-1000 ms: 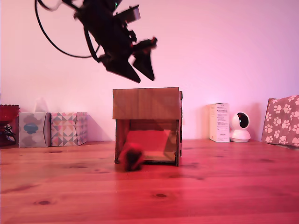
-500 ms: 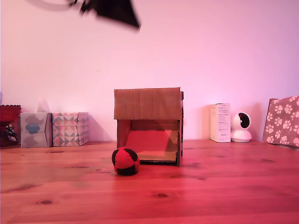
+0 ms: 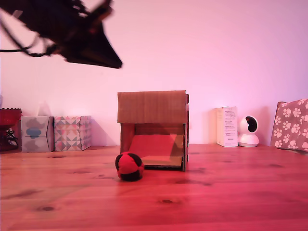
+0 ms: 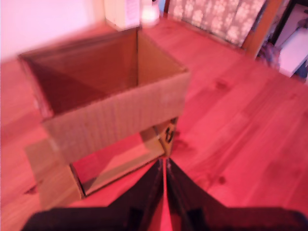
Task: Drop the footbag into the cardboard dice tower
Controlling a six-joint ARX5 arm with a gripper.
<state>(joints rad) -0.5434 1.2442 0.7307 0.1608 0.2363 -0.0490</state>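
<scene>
The red and black footbag (image 3: 129,166) lies on the wooden table (image 3: 221,192), just in front of the lower opening of the cardboard dice tower (image 3: 152,107), toward the exterior view's left corner of it. My gripper (image 3: 114,64) hangs blurred, high up and to the exterior view's left of the tower, holding nothing. In the wrist view the two dark fingers meet at a thin line, so the gripper (image 4: 164,164) is shut, and past them I look down into the tower's (image 4: 115,120) open top. No footbag shows in the wrist view.
Two patterned tissue boxes (image 3: 53,133) and a red bowl (image 3: 8,117) stand at the exterior view's left by the wall. A white carton (image 3: 225,126), a small white camera (image 3: 248,131) and a paw-print box (image 3: 290,125) stand at its right.
A second ago the footbag was a blur at the tower's opening; it rolled out and now lies still. The gripper rose from above the tower, swung to the exterior view's left, and closed.
</scene>
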